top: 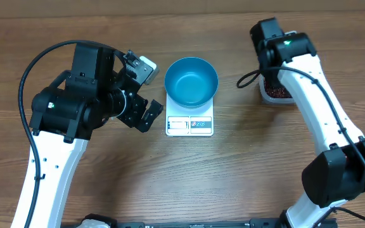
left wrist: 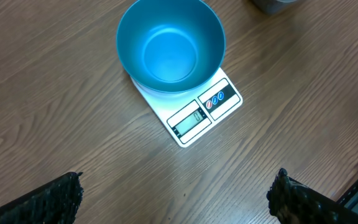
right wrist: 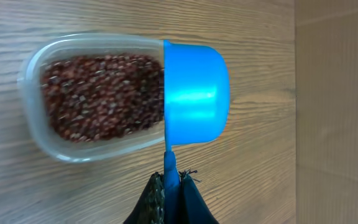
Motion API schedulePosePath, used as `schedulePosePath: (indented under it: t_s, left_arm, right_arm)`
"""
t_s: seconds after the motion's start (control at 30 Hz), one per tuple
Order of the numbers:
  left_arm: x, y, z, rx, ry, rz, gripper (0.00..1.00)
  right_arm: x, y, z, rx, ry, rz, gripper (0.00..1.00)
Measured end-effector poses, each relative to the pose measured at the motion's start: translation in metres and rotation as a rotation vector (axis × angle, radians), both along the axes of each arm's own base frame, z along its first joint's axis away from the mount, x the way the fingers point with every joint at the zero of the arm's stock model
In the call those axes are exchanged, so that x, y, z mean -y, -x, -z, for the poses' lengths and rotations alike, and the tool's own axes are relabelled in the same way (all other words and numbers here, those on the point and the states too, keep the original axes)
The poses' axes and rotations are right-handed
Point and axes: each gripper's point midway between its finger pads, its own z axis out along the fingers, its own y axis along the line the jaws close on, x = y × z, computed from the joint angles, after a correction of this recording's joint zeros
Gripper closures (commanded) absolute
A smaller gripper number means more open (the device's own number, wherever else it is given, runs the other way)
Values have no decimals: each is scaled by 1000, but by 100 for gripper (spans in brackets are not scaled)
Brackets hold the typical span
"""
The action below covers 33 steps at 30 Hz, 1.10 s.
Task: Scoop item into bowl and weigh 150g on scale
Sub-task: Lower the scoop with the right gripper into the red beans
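Note:
The blue bowl [top: 191,81] stands empty on the white scale [top: 189,125]; the left wrist view shows the same bowl [left wrist: 169,46] and scale [left wrist: 194,115]. My left gripper [top: 147,92] hovers just left of them, open, and in its own view the left gripper [left wrist: 179,193] has only bare wood between its fingers [left wrist: 48,202]. My right gripper [right wrist: 171,186] is shut on the handle of a small blue scoop [right wrist: 194,93]. The scoop is turned on edge at the end of a clear tub [right wrist: 42,137], its mouth facing the red-brown beans [right wrist: 98,96] inside.
The tub of beans [top: 276,92] sits at the back right, partly under the right arm [top: 315,95]. The left arm's black body [top: 75,104] fills the table's left side. A darker board edge [right wrist: 337,112] runs beside the tub.

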Motion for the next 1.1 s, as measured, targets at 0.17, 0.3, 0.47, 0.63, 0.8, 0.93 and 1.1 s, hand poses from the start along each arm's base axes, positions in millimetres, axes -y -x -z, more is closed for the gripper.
schedulePosePath:
  t_s: [0.17, 0.3, 0.47, 0.63, 0.8, 0.93, 1.1]
  left_arm:
    - [0, 0, 0, 0, 0, 0, 1]
    - [0, 0, 0, 0, 0, 0, 0]
    - [0, 0, 0, 0, 0, 0, 0]
    - [0, 0, 0, 0, 0, 0, 0]
    - [0, 0, 0, 0, 0, 0, 0]
    - [0, 0, 0, 0, 0, 0, 0]
    - [0, 0, 0, 0, 0, 0, 0]
  right_arm:
    - [-10, 1, 4, -16, 2, -20, 97]
    - [-9, 1, 18, -59, 14, -8, 97]
    - [-9, -1, 39, -112, 40, 1, 97]
    - [-8, -1, 40, -109, 47, 14, 97]
    - [-10, -5, 41, -93, 30, 11, 97]
    - [-14, -5, 45, -99, 6, 7, 97]
    - [-16, -2, 58, -156, 8, 2, 97]
